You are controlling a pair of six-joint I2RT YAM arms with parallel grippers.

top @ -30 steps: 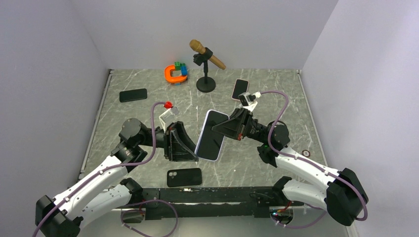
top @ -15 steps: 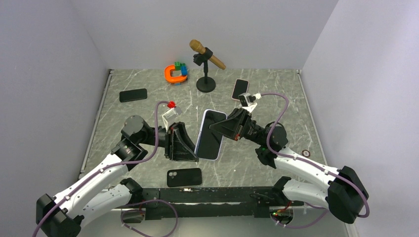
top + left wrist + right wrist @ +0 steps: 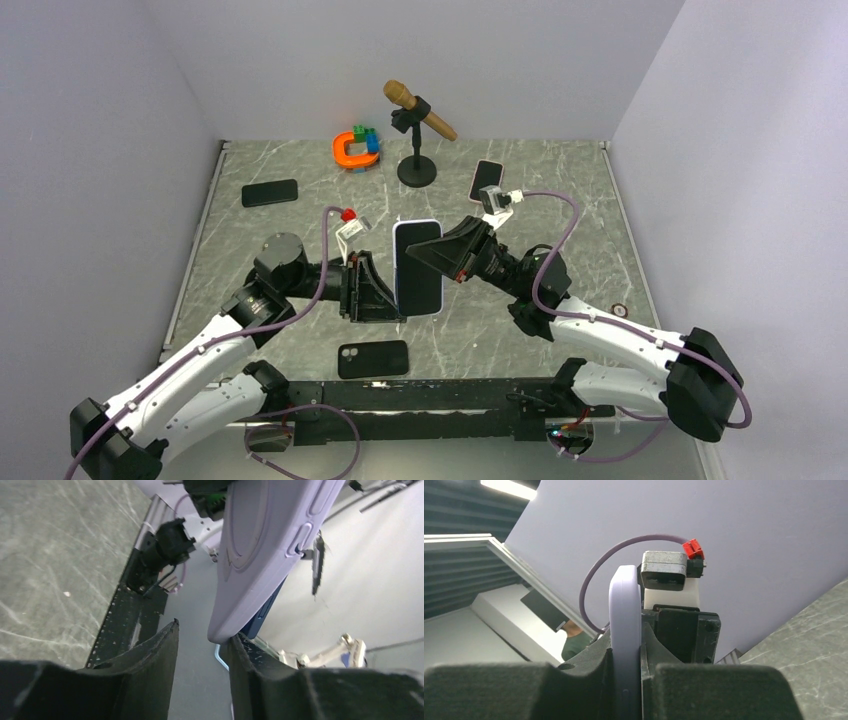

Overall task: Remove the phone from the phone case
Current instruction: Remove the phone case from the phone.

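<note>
1. Closest to the arm bases, a black handset lies flat on the table with its camera corner showing. I cannot tell if it is a phone or an empty case.
2. My left gripper has its jaws apart with nothing between them. One finger touches the bottom corner of the lavender phone case.
3. The phone sits inside that case, held in the air above the middle of the table, between the two grippers. It stands roughly upright, with its dark screen facing the top camera.
4. My right gripper is clamped on the case's edge. In the right wrist view the lavender rim is pinched between both pads.
5. Farther back, a black phone lies at the left and another phone at the right.
6. Farthest, a microphone on a stand is near the back wall, with an orange toy with coloured blocks to its left.
</note>
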